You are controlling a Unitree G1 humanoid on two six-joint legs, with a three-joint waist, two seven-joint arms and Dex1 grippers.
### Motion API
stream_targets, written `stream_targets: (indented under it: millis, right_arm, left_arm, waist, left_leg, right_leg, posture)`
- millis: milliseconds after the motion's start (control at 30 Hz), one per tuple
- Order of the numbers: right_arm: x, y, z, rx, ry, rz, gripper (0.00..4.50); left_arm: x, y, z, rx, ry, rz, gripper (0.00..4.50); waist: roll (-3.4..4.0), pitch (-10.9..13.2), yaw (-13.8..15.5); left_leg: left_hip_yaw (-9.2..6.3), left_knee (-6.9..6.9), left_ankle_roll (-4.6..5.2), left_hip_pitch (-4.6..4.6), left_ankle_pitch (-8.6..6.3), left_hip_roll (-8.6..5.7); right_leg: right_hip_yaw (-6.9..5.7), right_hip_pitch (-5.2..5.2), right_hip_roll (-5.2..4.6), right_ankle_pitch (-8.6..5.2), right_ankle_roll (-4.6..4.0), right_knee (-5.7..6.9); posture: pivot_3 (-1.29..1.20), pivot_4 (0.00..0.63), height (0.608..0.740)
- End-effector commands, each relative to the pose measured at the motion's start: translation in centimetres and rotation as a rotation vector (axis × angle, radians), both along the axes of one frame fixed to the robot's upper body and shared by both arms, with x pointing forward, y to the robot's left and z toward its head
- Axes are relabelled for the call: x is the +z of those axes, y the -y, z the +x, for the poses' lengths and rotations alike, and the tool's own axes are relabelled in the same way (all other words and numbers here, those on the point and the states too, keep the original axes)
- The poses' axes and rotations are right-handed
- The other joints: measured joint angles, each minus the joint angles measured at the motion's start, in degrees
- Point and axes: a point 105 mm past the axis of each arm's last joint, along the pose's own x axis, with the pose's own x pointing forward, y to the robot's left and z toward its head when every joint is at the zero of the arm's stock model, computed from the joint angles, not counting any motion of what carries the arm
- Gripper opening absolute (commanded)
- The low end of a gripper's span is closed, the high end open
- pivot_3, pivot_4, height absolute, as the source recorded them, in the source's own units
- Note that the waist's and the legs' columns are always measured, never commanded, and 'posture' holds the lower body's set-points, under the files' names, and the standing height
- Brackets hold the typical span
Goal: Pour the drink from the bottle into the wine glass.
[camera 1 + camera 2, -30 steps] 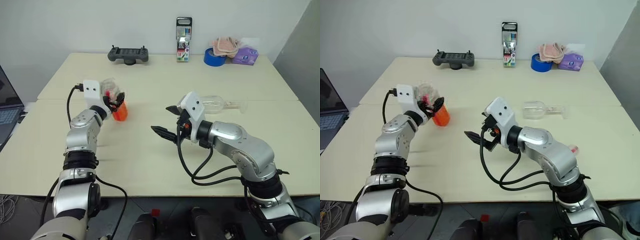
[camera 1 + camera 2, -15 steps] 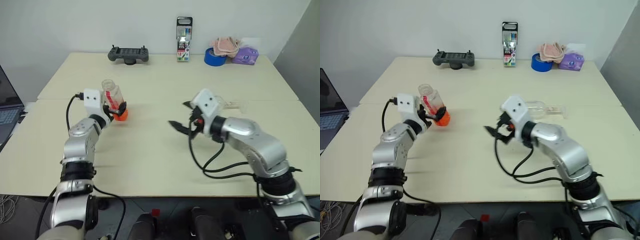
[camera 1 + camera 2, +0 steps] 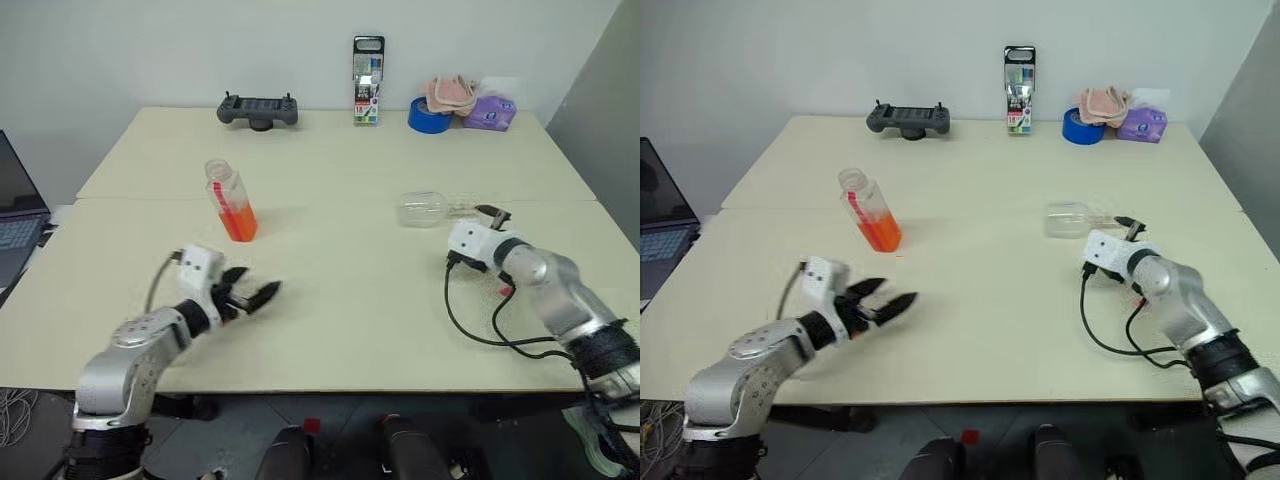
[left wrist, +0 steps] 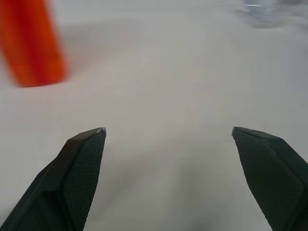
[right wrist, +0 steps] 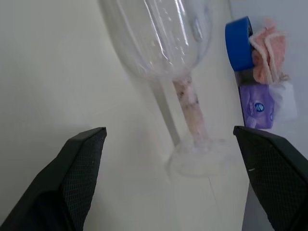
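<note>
- A pale cream table (image 3: 330, 300) is standing against a white wall, with a black controller (image 3: 257, 109), a roll of blue tape (image 3: 429, 115) and some folded cloths (image 3: 450, 92) sitting along its far edge, toward twelve o'clock.
- The bottle (image 3: 230, 199) is standing uncapped, leaning slightly, on the table at about ten o'clock from the table's middle, with nothing touching it.
- The drink (image 3: 238, 220) is filling roughly the lower half of the bottle; the upper part is showing clear.
- The wine glass (image 3: 440, 208) is lying on its side at about two o'clock, bowl toward the table's middle and foot pointing outward; it appears to be holding no liquid.
- The left gripper (image 3: 250, 297) is hovering low over the table at about seven o'clock, well apart from the bottle, its fingers spread wide and carrying nothing.
- The right gripper (image 5: 169, 139) is sitting just beside the glass's foot, looking along the stem, jaws gaping and empty.
- Pouring is not yet possible: the step in hand appears to be righting the glass.
- The next move probably calls for the right fingers to close gently around the stem or bowl and tip the glass upright, since the round bowl could easily roll away.
</note>
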Motion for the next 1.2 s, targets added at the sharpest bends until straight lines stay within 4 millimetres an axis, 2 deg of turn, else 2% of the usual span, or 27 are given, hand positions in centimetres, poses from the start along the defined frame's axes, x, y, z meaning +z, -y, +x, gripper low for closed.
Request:
stream_targets:
  millis: [33, 133, 267, 567, 633, 700, 867, 1000, 1033, 1200]
  right_arm:
    - [1.9, 0.0, 1.8, 0.009, 0.12, -0.096, 4.5]
    - [1.9, 0.2, 3.2, -0.006, 0.154, -0.145, 4.5]
    - [3.0, 0.4, 4.4, -0.027, 0.201, -0.174, 4.5]
    - [2.1, 0.2, 5.7, -0.041, 0.175, -0.216, 4.5]
    - [1.4, 0.2, 5.9, -0.04, 0.152, -0.243, 4.13]
    - [1.2, 0.2, 5.9, -0.036, 0.148, -0.254, 3.57]
    - [1.0, 0.0, 6.0, -0.022, 0.147, -0.276, 1.74]
    - [1.3, -0.3, 6.0, 0.003, 0.151, -0.289, 0.27]
    - [1.8, -0.6, 6.0, 0.018, 0.16, -0.277, 0.1]
    - [5.8, -2.9, 5.6, 0.075, 0.248, -0.108, 0.1]
  left_arm:
    - [1.4, 2.7, -0.6, -0.135, 0.027, -0.013, 4.49]
    - [1.1, 3.9, -0.6, -0.2, 0.035, 0.042, 4.49]
    - [1.2, 4.9, -0.6, -0.232, 0.046, 0.045, 4.49]
    - [1.1, 4.7, -0.2, -0.213, 0.062, 0.062, 4.49]
    - [1.3, 4.6, 0.0, -0.206, 0.07, 0.056, 4.5]
    - [1.4, 4.5, -0.1, -0.202, 0.072, 0.051, 4.5]
    - [0.9, 4.3, 0.0, -0.19, 0.063, 0.062, 4.5]
    - [1.2, 4.0, 0.9, -0.162, 0.073, 0.053, 4.5]
    - [1.2, 4.0, 1.0, -0.163, 0.075, 0.052, 4.5]
    - [1.3, 3.2, 0.8, -0.149, 0.075, 0.051, 4.5]
  waist:
    - [0.0, 0.0, 0.01]
    - [0.0, 0.0, 0.0]
    - [0.0, 0.0, 0.0]
    - [0.01, 0.0, -0.11]
    - [0.01, 0.0, -0.16]
    - [0.01, 0.0, -0.18]
    - [0.01, 0.0, -0.21]
    - [0.01, 0.0, -0.42]
    - [0.01, 0.0, -0.46]
    - [0.03, 0.01, -1.1]
  left_leg:
    - [0.0, -0.01, 0.0, -0.01, 0.0, -0.01]
    - [-0.01, -0.03, -0.02, -0.01, 0.01, -0.02]
    - [-0.02, -0.05, -0.03, -0.01, 0.02, -0.01]
    - [0.01, -0.04, -0.03, 0.0, 0.02, -0.02]
    - [0.01, -0.05, -0.03, 0.0, 0.02, -0.02]
    - [-0.01, -0.05, -0.03, 0.0, 0.02, -0.02]
    - [-0.01, -0.05, -0.03, -0.01, 0.02, -0.04]
    - [-0.01, -0.05, -0.02, 0.03, 0.02, -0.02]
    - [-0.01, -0.04, -0.03, 0.03, 0.02, -0.02]
    - [0.01, -0.08, -0.02, 0.0, 0.01, -0.01]
  right_leg:
    - [0.01, -0.01, 0.0, 0.07, -0.12, 0.0]
    - [0.01, -0.01, 0.02, 0.08, -0.14, -0.02]
    - [0.04, -0.01, 0.02, 0.08, -0.15, -0.04]
    - [0.1, -0.02, 0.03, 0.09, -0.16, -0.03]
    - [0.1, -0.02, 0.04, 0.09, -0.16, -0.02]
    - [0.09, -0.02, 0.04, 0.09, -0.16, -0.02]
    - [0.12, -0.02, 0.03, 0.09, -0.16, -0.03]
    - [0.11, -0.01, 0.05, 0.09, -0.16, 0.0]
    - [0.11, -0.01, 0.05, 0.09, -0.16, 0.01]
    - [0.14, -0.05, 0.05, 0.09, -0.16, 0.0]
  posture:
    - [0.0, 0.15, 0.74]
    - [0.0, 0.15, 0.74]
    - [0.0, 0.15, 0.74]
    - [0.0, 0.15, 0.74]
    - [0.0, 0.15, 0.74]
    - [0.0, 0.15, 0.74]
    - [0.0, 0.15, 0.74]
    - [0.0, 0.15, 0.74]
    - [0.0, 0.15, 0.74]
    - [0.0, 0.15, 0.74]
